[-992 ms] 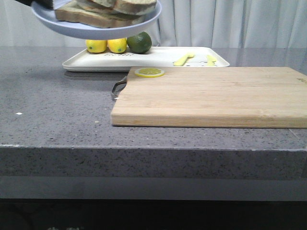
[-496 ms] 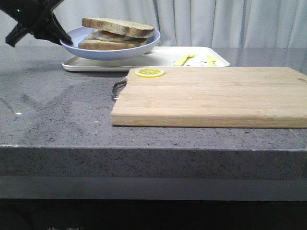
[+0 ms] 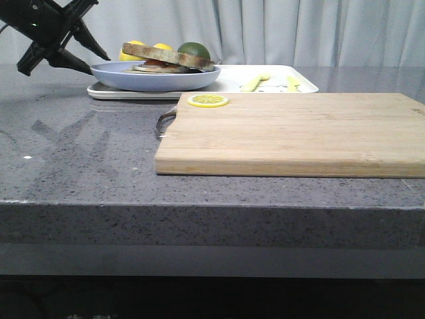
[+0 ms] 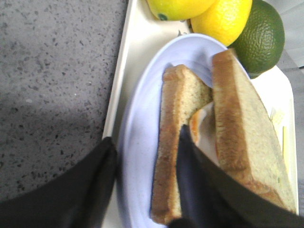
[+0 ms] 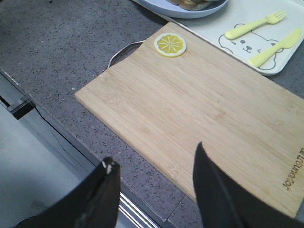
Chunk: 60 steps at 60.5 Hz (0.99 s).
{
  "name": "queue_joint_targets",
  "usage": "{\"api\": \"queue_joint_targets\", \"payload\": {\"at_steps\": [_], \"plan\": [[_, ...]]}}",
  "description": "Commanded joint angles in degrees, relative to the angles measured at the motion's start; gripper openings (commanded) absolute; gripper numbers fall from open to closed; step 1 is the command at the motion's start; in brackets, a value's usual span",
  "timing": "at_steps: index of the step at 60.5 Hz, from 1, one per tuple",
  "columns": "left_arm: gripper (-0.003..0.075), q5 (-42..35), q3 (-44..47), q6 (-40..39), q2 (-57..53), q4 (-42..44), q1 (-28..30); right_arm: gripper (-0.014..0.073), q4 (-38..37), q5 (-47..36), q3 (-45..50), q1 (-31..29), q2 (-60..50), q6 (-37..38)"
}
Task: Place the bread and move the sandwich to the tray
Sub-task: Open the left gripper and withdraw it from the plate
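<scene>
The pale blue plate (image 3: 156,76) rests on the left end of the white tray (image 3: 265,80). On it lies the sandwich's lower slice (image 4: 171,142) with the fried egg (image 4: 204,121). The bare bread slice (image 3: 176,56) lies tilted on top, as the left wrist view (image 4: 247,128) also shows. My left gripper (image 3: 98,64) is open, its fingers spread either side of the plate's left rim (image 4: 137,152); one finger (image 4: 190,166) reaches over the plate beside the lower slice. My right gripper (image 5: 156,154) is open and empty above the front edge of the cutting board; it is out of the front view.
A light wooden cutting board (image 3: 292,133) with a wire handle lies in front of the tray, a lemon slice (image 3: 206,100) on its far left corner. Two lemons (image 4: 223,19) and a lime (image 4: 261,35) sit behind the plate. A yellow fork (image 5: 254,26) and knife (image 5: 278,45) lie on the tray's right.
The plate with the sandwich came down from high at the left onto the tray. My left gripper's fingers have spread apart at its rim.
</scene>
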Motion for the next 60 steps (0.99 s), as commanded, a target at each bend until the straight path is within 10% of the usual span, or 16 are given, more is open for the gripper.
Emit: {"api": "queue_joint_targets", "payload": {"at_steps": [1, 32, 60], "plan": [[0.0382, -0.4, -2.0, 1.4, -4.7, -3.2, 0.0, 0.038, -0.2, -3.6, -1.4, -0.1, -0.3, -0.1], [0.038, 1.1, 0.0, 3.5, -22.9, 20.3, -0.4, 0.038, -0.2, -3.6, -1.4, -0.1, -0.3, -0.1], [0.0379, -11.1, 28.9, 7.6, -48.8, 32.4, -8.3, 0.038, -0.2, -3.6, -1.4, -0.1, -0.3, -0.1]]}}
